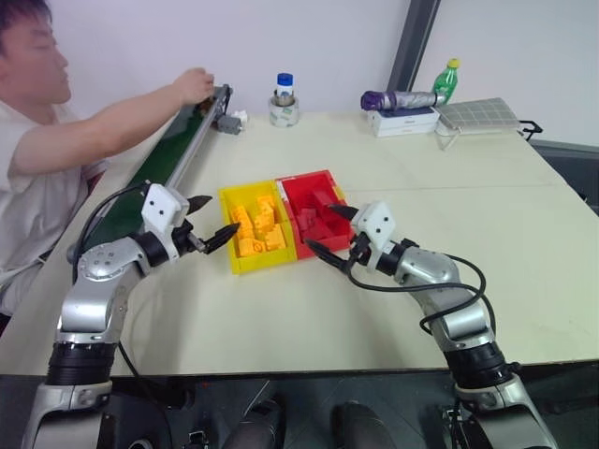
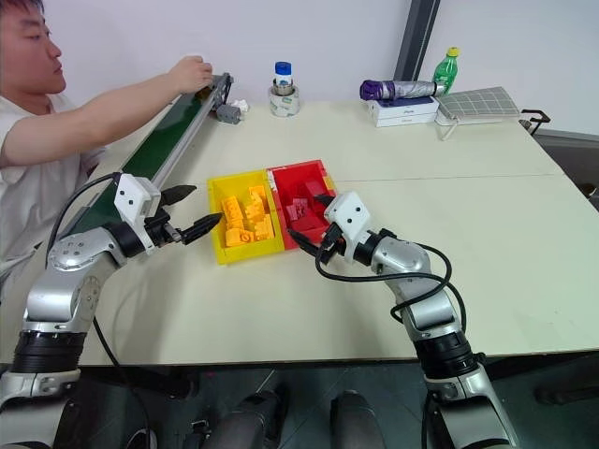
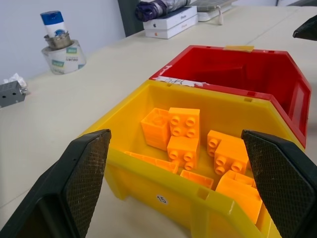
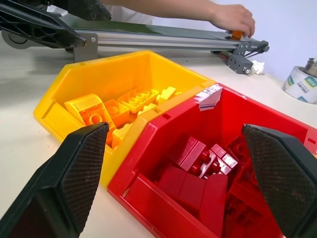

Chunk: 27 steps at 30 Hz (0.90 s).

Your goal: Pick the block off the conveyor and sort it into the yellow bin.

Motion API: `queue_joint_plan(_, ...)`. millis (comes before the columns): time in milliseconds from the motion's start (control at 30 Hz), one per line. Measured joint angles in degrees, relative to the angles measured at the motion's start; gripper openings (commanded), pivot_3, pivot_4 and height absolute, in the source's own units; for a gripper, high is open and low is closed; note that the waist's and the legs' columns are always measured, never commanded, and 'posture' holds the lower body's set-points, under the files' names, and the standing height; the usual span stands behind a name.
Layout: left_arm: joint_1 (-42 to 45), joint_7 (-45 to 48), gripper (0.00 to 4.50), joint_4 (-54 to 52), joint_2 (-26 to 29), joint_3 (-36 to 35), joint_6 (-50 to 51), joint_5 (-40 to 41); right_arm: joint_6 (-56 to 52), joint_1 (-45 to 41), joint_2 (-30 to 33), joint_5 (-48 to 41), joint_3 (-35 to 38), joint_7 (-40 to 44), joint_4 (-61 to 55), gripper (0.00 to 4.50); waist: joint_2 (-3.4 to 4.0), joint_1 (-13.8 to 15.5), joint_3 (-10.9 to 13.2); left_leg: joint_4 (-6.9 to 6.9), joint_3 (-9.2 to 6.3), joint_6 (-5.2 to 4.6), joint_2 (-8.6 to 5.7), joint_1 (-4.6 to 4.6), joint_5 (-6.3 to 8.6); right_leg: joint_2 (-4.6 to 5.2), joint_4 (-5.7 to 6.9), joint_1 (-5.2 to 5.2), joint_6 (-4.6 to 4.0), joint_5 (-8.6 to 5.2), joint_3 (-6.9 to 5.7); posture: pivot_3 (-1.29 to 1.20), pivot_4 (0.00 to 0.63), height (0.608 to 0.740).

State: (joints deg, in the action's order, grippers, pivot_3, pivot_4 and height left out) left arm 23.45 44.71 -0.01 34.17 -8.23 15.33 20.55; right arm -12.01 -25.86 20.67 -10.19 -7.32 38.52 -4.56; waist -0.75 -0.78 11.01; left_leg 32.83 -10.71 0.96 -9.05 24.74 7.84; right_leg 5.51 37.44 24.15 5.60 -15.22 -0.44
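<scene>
The conveyor (image 1: 176, 155) runs along the table's left edge. At its far end a person's hand (image 1: 195, 84) holds a small orange block (image 4: 237, 34) on the belt. The yellow bin (image 1: 228, 234) sits mid-table with several yellow-orange bricks inside. My left gripper (image 1: 225, 213) hovers open just left of that bin, level and pointing at it, with nothing between its fingers (image 3: 81, 173). My right gripper (image 1: 318, 226) is open too, held level at the near right side of the joined red bin (image 1: 324, 176), facing both bins (image 4: 133, 69).
A person sits at the left, arm stretched over the conveyor. The red bin holds several red bricks. At the table's far side stand a tape roll with a bottle (image 1: 284, 103), a white box with a folded umbrella (image 1: 402, 110), a green bottle (image 1: 447, 79) and a grey rack (image 1: 477, 114).
</scene>
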Motion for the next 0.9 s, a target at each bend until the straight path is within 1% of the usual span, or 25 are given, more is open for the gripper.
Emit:
queue_joint_plan(233,-0.07,-0.03,4.44,-0.13,-0.30,-0.59,0.13,1.45,0.09,-0.01,0.05,0.33,-0.05,0.10,0.00,4.50,0.00,-0.01,0.00,0.00,0.01,0.00,0.01,0.00,0.00,0.00,0.00,0.01,0.01,0.01,0.01,0.00,0.150,0.740)
queue_joint_plan(400,-2.48,-0.14,4.44,-1.70,-0.06,-2.74,0.56,2.85,0.24,-0.07,0.12,0.38,-0.10,0.22,0.04,4.50,0.00,-0.10,0.00,0.00,0.05,-0.01,0.03,0.00,0.00,-0.02,0.00,0.03,0.00,0.01,0.04,0.00,0.150,0.740)
queue_joint_plan(533,-6.63,-2.44,4.44,-5.46,-0.38,-7.05,0.77,5.07,0.53,-0.16,0.22,0.36,-0.19,0.61,0.24,4.50,0.00,-0.09,0.00,0.00,0.11,-0.02,0.06,0.00,0.01,-0.03,0.00,0.05,-0.05,-0.01,0.09,0.00,0.150,0.740)
queue_joint_plan(633,-11.57,-5.60,4.44,-8.04,-1.06,-11.61,0.49,6.11,0.64,-0.16,0.24,0.35,-0.20,1.00,0.40,4.50,0.00,-0.11,0.00,0.00,0.21,-0.04,0.10,0.00,0.03,-0.06,0.00,0.09,-0.09,-0.01,0.15,0.00,0.150,0.740)
queue_joint_plan(700,-13.99,-8.23,4.44,-8.21,-1.80,-14.42,0.14,6.17,0.69,-0.19,0.21,0.33,-0.22,1.36,0.46,4.50,-0.01,0.02,0.00,0.00,0.23,-0.04,0.13,0.00,0.03,-0.07,0.00,0.08,-0.12,-0.01,0.15,0.00,0.150,0.740)
queue_joint_plan(800,-15.41,-13.48,4.44,-7.61,-2.75,-18.26,-1.67,4.83,0.78,-0.50,0.10,0.28,-0.30,2.02,1.23,4.50,-0.03,0.17,-0.02,0.04,0.28,-0.03,0.17,0.00,0.03,-0.09,-0.01,0.05,-0.17,0.02,0.15,0.00,0.150,0.740)
queue_joint_plan(900,-16.21,-18.65,4.44,-4.45,-2.66,-22.52,-3.67,2.62,1.12,-1.39,-0.04,0.01,-0.33,2.70,1.84,4.50,-0.03,0.12,-0.02,0.05,0.35,-0.03,0.20,0.00,0.03,-0.09,-0.01,0.05,-0.20,0.04,0.17,0.00,0.150,0.740)
